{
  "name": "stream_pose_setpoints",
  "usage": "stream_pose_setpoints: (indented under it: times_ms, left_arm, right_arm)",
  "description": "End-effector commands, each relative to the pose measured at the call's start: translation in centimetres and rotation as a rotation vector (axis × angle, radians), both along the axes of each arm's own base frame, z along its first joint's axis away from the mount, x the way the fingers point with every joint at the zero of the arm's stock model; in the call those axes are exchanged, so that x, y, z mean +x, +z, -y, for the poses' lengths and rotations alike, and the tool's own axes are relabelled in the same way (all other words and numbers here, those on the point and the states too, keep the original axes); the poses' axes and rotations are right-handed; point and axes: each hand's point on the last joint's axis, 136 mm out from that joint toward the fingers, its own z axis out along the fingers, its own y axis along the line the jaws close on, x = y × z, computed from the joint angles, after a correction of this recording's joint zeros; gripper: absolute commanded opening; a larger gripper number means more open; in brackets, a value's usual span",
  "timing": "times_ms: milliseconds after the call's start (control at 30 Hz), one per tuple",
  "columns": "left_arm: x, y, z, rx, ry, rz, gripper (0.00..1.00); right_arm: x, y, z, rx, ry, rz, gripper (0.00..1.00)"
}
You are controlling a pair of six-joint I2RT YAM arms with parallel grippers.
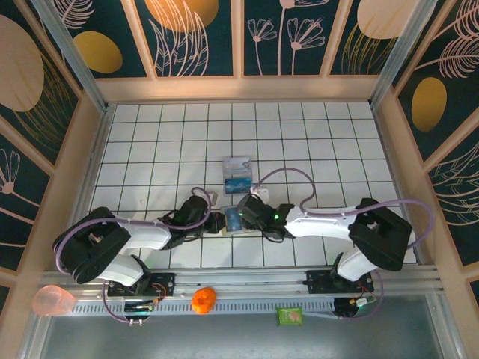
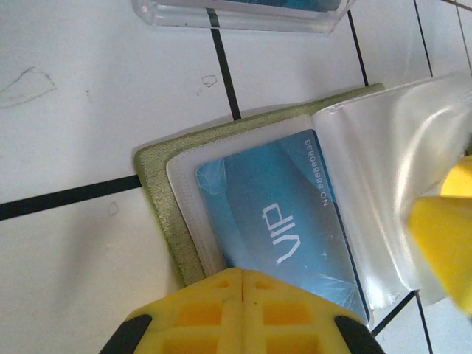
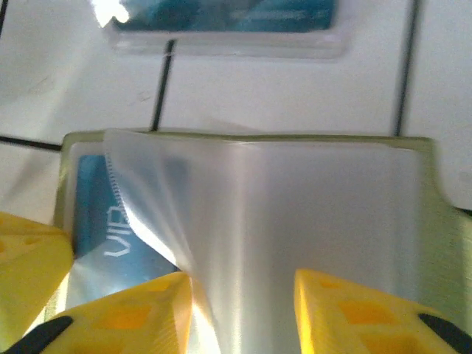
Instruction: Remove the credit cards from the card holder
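Observation:
The card holder (image 1: 234,221) lies open on the tiles between both grippers, its yellow-green edge (image 2: 158,192) showing. A blue credit card marked VIP (image 2: 287,214) sits inside a clear sleeve on its left panel. My left gripper (image 2: 243,276) is shut, empty, its tip resting at the near edge of that card. A clear plastic sleeve page (image 3: 280,214) stands lifted and bunched over the right panel. My right gripper (image 3: 243,310) is open, with that sleeve page running between its fingers. The blue card (image 3: 92,214) shows to its left.
A clear box holding blue cards (image 1: 238,174) lies just beyond the holder, also at the far edge (image 2: 243,15) of the left wrist view. On the front rail sit a pink cup (image 1: 52,301), an orange object (image 1: 203,300) and a green packet (image 1: 290,315). Wooden walls enclose the table.

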Motion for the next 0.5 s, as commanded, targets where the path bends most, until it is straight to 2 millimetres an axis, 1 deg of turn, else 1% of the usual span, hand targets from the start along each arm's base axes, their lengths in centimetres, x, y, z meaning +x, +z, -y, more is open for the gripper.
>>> stream_pose_setpoints:
  times_ms: [0, 67, 100, 167, 233, 267, 333, 400, 433, 467]
  left_arm:
    - [-0.5, -1.1, -0.2, 0.065, -0.032, -0.020, 0.00]
    - [-0.3, -0.8, -0.1, 0.066, -0.039, -0.011, 0.00]
    - [-0.2, -0.6, 0.0, 0.066, -0.043, -0.006, 0.00]
    - [-0.2, -0.5, 0.2, 0.069, -0.051, -0.003, 0.00]
    - [-0.2, -0.5, 0.2, 0.068, -0.056, -0.001, 0.00]
    - [-0.2, -0.5, 0.3, 0.067, -0.058, -0.003, 0.00]
    - [-0.3, -0.6, 0.4, 0.061, -0.064, -0.009, 0.00]
    - [-0.3, -0.6, 0.5, 0.056, -0.066, -0.013, 0.00]
    - [-0.4, -0.5, 0.6, 0.050, -0.070, -0.014, 0.00]
    - [-0.4, -0.3, 0.7, 0.044, -0.071, -0.013, 0.00]
  right_arm:
    - [0.6, -0.6, 4.7, -0.075, -0.148, 0.005, 0.45]
    - [0.8, 0.2, 5.4, -0.061, -0.162, 0.024, 0.45]
    - [1.0, 0.9, 5.6, -0.052, -0.167, 0.042, 0.45]
    - [1.3, 2.8, 5.2, -0.008, -0.134, 0.088, 0.42]
    - [1.2, 5.2, 3.1, 0.093, -0.026, 0.126, 0.35]
    - [1.1, 6.2, 1.9, 0.138, 0.033, 0.139, 0.33]
    - [0.0, 8.1, -1.4, 0.250, 0.197, 0.130, 0.32]
    - [-0.8, 8.9, -3.7, 0.315, 0.294, 0.098, 0.32]
    - [-0.9, 8.8, -4.3, 0.319, 0.304, 0.079, 0.31]
    - [-0.8, 8.5, -4.5, 0.309, 0.297, 0.068, 0.30]
